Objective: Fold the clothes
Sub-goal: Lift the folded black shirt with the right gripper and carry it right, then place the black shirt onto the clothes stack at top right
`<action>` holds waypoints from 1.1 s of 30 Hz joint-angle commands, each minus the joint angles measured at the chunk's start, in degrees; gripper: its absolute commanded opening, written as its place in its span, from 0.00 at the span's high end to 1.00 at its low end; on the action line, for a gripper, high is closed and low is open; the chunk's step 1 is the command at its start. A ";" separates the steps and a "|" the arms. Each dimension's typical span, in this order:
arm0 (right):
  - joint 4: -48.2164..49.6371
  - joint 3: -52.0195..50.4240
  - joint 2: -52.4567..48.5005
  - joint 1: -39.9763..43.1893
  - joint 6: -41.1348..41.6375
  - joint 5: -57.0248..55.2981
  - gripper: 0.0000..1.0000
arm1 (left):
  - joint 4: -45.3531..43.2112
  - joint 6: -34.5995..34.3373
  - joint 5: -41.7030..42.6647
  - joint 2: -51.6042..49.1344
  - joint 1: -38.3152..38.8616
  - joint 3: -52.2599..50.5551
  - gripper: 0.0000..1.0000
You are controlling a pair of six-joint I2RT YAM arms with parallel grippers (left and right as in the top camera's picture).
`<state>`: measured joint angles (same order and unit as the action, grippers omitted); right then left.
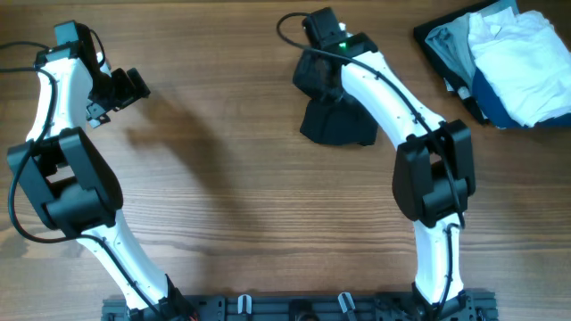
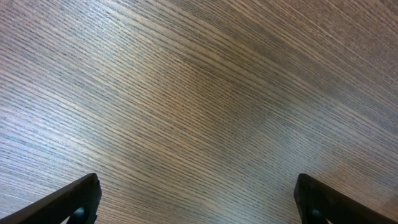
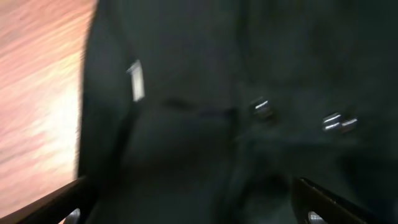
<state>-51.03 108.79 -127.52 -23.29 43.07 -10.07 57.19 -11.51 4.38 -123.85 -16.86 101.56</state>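
Currently the black soft-fabric T-shirt (image 1: 335,120) lies bunched on the wooden surface (image 1: 232,178) under the released, empty right hand (image 3: 199,208), left hand (image 2: 199,199) likewise released over bare wood; folding looks barely begun, next needs an edge grasp to flatten it

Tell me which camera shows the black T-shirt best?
Overhead: it shows the black T-shirt as a whole crumpled heap, partly under the right arm. The right wrist view shows only blurry dark fabric; the left wrist view, just the table.
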 commanded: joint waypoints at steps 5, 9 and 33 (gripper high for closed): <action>-6.56 0.00 -4.63 0.37 -5.49 -5.16 0.00 | 0.42 -0.72 0.72 2.03 0.15 -0.42 0.00; -9.99 -1.84 -5.99 0.37 -7.15 -4.96 0.00 | 0.94 -0.70 0.72 2.03 0.15 -0.42 0.00; 4.07 -2.08 0.59 8.20 -46.23 -8.28 0.00 | 1.75 -0.70 3.67 2.03 0.15 -0.42 0.00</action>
<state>-46.68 104.05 -131.46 -13.67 -5.82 -31.40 58.94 -11.51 6.98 -123.85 -16.86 101.56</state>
